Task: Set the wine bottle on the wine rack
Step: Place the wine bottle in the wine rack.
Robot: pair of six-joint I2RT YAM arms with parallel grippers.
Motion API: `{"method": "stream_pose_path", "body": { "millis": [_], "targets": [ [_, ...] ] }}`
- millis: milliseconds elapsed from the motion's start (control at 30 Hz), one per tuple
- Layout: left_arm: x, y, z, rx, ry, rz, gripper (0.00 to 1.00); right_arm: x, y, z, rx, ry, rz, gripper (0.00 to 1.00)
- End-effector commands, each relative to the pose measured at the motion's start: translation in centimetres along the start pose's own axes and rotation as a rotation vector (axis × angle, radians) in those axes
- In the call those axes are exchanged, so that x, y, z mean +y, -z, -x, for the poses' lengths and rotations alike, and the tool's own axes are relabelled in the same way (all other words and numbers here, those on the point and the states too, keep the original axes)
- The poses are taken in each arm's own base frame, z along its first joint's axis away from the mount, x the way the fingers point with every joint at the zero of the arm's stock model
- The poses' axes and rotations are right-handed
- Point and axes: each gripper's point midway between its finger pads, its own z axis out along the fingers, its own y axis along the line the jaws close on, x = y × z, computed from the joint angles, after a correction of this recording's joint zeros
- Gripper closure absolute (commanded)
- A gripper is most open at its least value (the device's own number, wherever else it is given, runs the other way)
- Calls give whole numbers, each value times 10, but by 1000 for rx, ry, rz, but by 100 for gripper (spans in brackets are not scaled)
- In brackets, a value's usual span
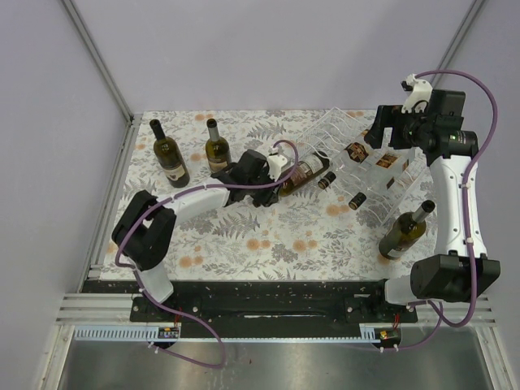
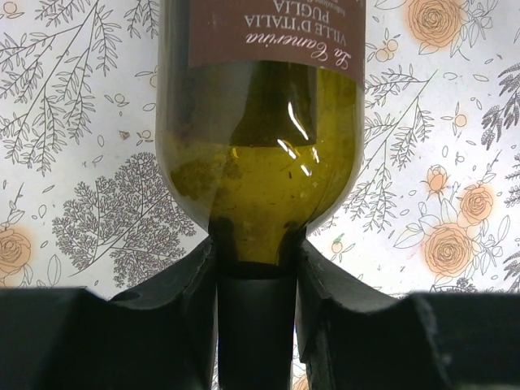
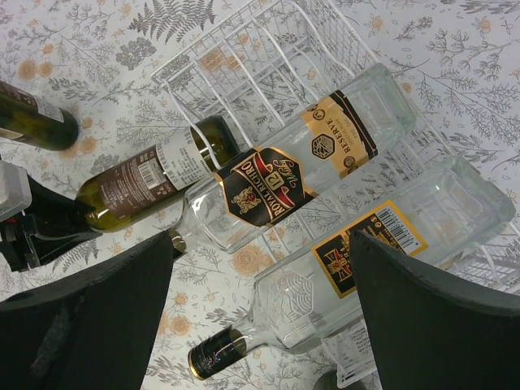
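Your left hand [image 2: 256, 272] is clamped on the neck of the wine bottle [image 1: 304, 172], whose base lies at the wine rack's [image 1: 345, 126] left edge. The step looks like insertion: next, slide it into a free cradle. Your right hand [image 1: 379, 130] hovers above the rack, fingers apart.

We see the wine bottle [image 2: 258, 187] as dark green glass, smooth and glossy, with bright glints. Its label [image 2: 276, 36] is matt brown paper, and a smooth black sleeve [image 2: 256, 341] covers the neck. The fingers [image 2: 183, 301] of the left gripper [image 2: 256, 264] look like matt black plastic. The tabletop [image 2: 81, 122] has a flat, matt printed cover. Toward its far right corner, the wine rack [image 3: 268, 41] is made of thin, clear, shiny ribs that look like plastic. A clear bottle [image 3: 357, 106] lying on it is smooth, shiny glass.
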Motion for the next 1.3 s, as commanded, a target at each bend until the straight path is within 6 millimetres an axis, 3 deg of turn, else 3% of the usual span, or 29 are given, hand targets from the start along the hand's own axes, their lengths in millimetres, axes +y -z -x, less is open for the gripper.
{"method": "stream_pose_path", "body": {
  "millis": [0,1000,1267],
  "targets": [
    [-14,9,89,-261,-58,-50,100,7,11,14,-70,37,15,3],
    [-15,-39,115,-276,45,-48,100,11,15,6,-68,39,28,2],
    [-16,-61,114,-237,110,-70,100,14,14,5,-64,34,45,2]
  ]
}}
